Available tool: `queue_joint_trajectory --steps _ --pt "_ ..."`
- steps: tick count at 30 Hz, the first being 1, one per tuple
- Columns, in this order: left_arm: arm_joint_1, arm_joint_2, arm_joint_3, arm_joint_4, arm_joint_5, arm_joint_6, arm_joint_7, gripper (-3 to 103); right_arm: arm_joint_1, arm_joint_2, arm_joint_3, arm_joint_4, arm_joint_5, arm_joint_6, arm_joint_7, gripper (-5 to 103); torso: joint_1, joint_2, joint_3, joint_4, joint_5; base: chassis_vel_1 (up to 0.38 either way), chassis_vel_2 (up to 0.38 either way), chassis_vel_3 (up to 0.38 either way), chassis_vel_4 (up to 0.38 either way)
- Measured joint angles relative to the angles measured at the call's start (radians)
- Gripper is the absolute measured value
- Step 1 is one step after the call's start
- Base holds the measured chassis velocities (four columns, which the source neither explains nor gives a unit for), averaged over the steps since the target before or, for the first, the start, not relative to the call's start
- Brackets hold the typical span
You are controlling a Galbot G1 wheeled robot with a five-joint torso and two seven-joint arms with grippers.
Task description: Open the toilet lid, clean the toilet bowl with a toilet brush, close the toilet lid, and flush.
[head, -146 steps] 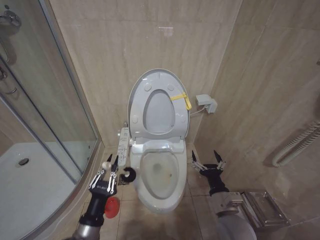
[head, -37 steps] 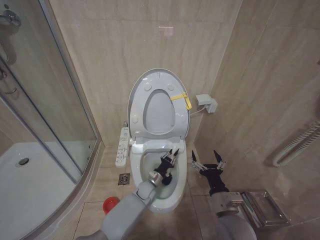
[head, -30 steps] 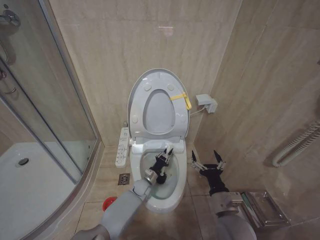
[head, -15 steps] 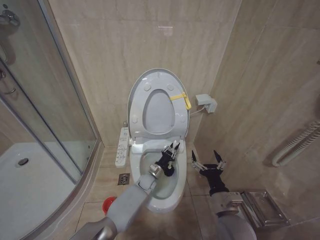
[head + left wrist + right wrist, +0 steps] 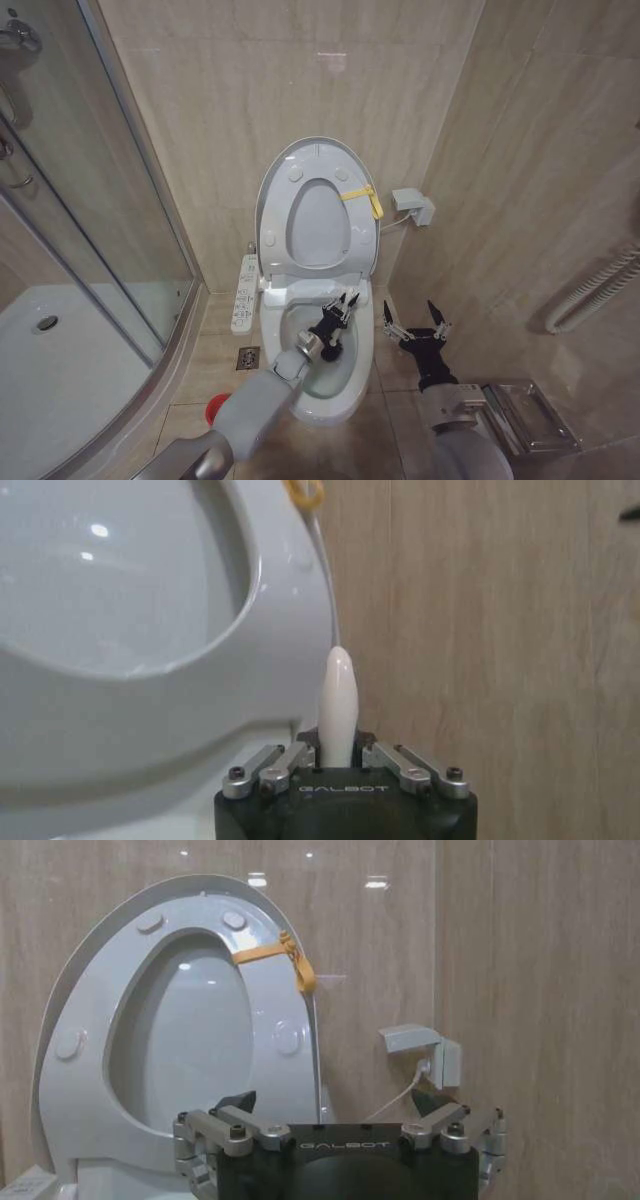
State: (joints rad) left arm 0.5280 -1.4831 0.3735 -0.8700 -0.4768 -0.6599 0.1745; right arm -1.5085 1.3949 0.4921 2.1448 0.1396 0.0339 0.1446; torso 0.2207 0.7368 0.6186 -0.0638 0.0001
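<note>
Over the white ceramic oval toilet bowl (image 5: pixel 300 385), the left gripper (image 5: pixel 343 303) has its jaws clamped on the thin pale-handled toilet brush (image 5: pixel 336 705); the right gripper (image 5: pixel 416 320) waits beside the bowl, jaws spread.

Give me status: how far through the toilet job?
Done: toilet lid stands open against the wall. In hand: left gripper, shut on the toilet brush handle, is over the toilet bowl. Left: closing, flushing. Right gripper waits open beside the bowl.

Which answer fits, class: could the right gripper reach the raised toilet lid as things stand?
Probably yes. The right gripper hangs open beside the toilet bowl, the upright toilet lid stands ahead, and nothing lies between; the left gripper works inside the bowl.
</note>
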Motion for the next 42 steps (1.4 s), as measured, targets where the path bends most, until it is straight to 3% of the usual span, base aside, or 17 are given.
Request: queue_joint_trajectory --steps 3,7,10,14,18,25,29,32,38,42 --pt "0.015 0.009 0.008 -0.070 0.001 0.004 -0.015 20 0.000 0.000 0.000 0.000 0.000 0.000 0.000 100 0.000 0.000 0.000 -0.0003 0.0000 0.000 0.000 0.000 0.000" --pt "0.019 0.011 0.015 -0.081 0.001 0.004 -0.015 20 0.000 0.000 0.000 0.000 0.000 0.000 0.000 100 0.000 0.000 0.000 -0.0003 -0.0001 0.000 0.000 0.000 0.000" --pt "0.011 0.007 0.011 -0.042 0.001 -0.001 -0.010 20 0.000 0.000 0.000 0.000 0.000 0.000 0.000 100 0.000 0.000 0.000 -0.0004 -0.0002 0.000 0.000 0.000 0.000" --pt "-0.031 -0.004 -0.039 0.098 0.034 -0.032 0.016 20 0.000 0.000 0.000 0.000 0.000 0.000 0.000 100 0.000 0.000 0.000 -0.0001 -0.0001 0.000 0.000 0.000 0.000" --pt "-0.036 0.004 -0.049 0.111 0.041 -0.035 0.019 20 0.000 0.000 0.000 0.000 0.000 0.000 0.000 100 0.000 0.000 0.000 0.0002 -0.0001 0.000 0.000 0.000 0.000" --pt "-0.010 0.006 -0.016 -0.034 0.002 -0.019 -0.002 20 0.000 0.000 0.000 0.000 0.000 0.000 0.000 100 0.000 0.000 0.000 -0.0005 -0.0002 0.000 0.000 0.000 0.000" --pt "-0.006 0.001 -0.002 -0.057 -0.029 -0.017 0.030 20 0.000 0.000 0.000 0.000 0.000 0.000 0.000 100 0.000 0.000 0.000 -0.0004 -0.0001 0.000 0.000 0.000 0.000" --pt "-0.009 -0.002 -0.002 -0.034 -0.031 -0.019 0.045 20 0.000 0.000 0.000 0.000 0.000 0.000 0.000 100 0.000 0.000 0.000 -0.0005 -0.0002 0.000 0.000 0.000 0.000" --pt "-0.043 -0.001 -0.047 0.135 -0.017 -0.026 0.070 20 0.000 0.000 0.000 0.000 0.000 0.000 0.000 100 0.000 0.000 0.000 0.0001 -0.0001 0.000 0.000 0.000 0.000" --pt "-0.047 0.012 -0.057 0.124 -0.016 -0.028 0.073 20 0.000 0.000 0.000 0.000 0.000 0.000 0.000 100 0.000 0.000 0.000 0.0003 0.0000 0.000 0.000 0.000 0.000"
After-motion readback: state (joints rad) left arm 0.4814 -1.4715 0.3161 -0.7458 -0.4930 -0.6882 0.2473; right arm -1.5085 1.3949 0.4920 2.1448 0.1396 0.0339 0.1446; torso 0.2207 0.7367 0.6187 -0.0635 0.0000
